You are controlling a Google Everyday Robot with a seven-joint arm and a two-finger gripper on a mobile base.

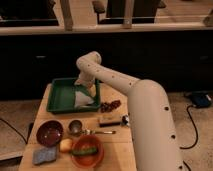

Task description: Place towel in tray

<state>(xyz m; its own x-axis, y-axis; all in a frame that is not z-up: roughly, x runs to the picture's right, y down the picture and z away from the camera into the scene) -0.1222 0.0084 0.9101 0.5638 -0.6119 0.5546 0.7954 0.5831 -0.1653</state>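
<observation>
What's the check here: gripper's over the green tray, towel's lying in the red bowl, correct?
Not quite. The towel isn't in the red bowl; the camera view shows it lying in the green tray, right under the gripper. The gripper being over the tray is correct.

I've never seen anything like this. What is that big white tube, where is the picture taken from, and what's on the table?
The white tube is a robot's arm, with its gripper at the far end, down over the green tray. The one picture looks down on the wooden table from above. A white towel lies in the tray just under the gripper; whether it is gripped, I cannot tell. Nearer sit a dark red bowl, an orange bowl, a metal cup and a spoon.
</observation>
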